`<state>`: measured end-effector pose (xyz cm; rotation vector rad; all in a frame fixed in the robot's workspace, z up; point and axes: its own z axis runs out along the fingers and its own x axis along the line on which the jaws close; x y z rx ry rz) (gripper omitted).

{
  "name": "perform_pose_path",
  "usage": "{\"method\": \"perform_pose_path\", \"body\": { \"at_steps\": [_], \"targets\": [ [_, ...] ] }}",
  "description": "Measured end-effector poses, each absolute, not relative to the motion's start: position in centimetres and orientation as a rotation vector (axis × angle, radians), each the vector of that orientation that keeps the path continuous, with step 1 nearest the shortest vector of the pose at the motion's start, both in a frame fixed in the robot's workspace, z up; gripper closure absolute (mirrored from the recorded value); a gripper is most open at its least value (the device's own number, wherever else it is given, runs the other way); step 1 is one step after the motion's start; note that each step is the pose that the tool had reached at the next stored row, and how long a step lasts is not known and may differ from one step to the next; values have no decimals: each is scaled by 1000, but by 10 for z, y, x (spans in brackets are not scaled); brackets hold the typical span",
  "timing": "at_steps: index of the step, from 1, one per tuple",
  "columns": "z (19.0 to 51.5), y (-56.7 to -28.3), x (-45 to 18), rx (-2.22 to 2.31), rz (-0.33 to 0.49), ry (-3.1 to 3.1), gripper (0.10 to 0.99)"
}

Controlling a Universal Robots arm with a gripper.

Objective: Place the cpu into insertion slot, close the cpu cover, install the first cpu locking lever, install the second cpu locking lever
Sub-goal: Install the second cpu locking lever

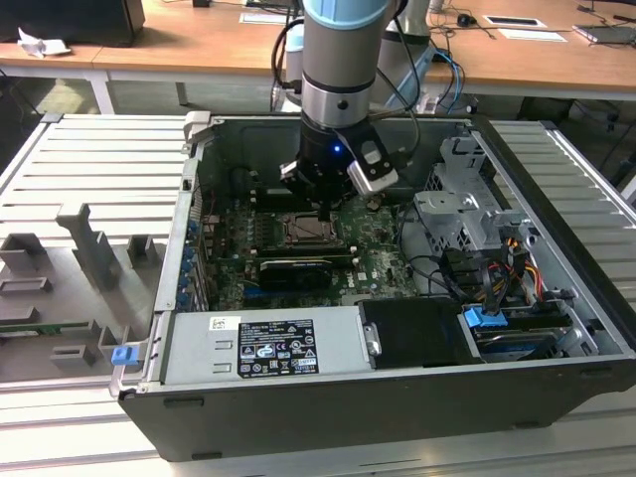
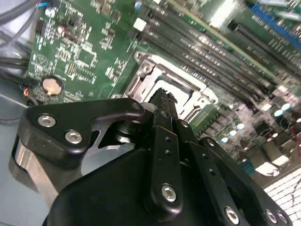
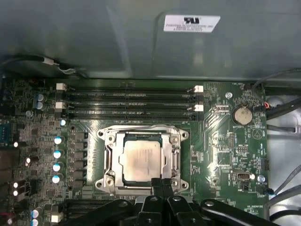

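Observation:
The cpu (image 3: 140,160) lies flat in the insertion slot (image 3: 123,184) on the green board, its silver top showing. The cpu cover (image 3: 110,160) is down around it as a silver frame. In the first wrist view my gripper (image 3: 162,184) is shut, its black fingers pressed together at the socket's edge with nothing between them. In the second wrist view the gripper (image 2: 163,97) tips hang just above the cover (image 2: 155,70). In the exterior view the gripper (image 1: 325,212) is lowered inside the open computer case over the cpu (image 1: 304,231). How the locking levers stand, I cannot tell.
Memory slots (image 3: 129,101) run beside the socket. A long black card (image 1: 295,270) lies on the board nearer the power supply (image 1: 263,348). A metal drive cage (image 1: 467,214) and cable bundles (image 1: 497,268) sit on the exterior view's right. Case walls (image 1: 189,229) enclose the board.

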<state>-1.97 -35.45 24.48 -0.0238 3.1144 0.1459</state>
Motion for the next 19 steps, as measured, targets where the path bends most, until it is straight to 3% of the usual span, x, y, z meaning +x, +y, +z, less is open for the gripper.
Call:
{"method": "perform_pose_path", "body": {
  "at_steps": [15,19],
  "targets": [
    [241,-385,-22,-23,162,3117,976],
    [241,-392,-29,-23,230,3112,976]
  ]
}}
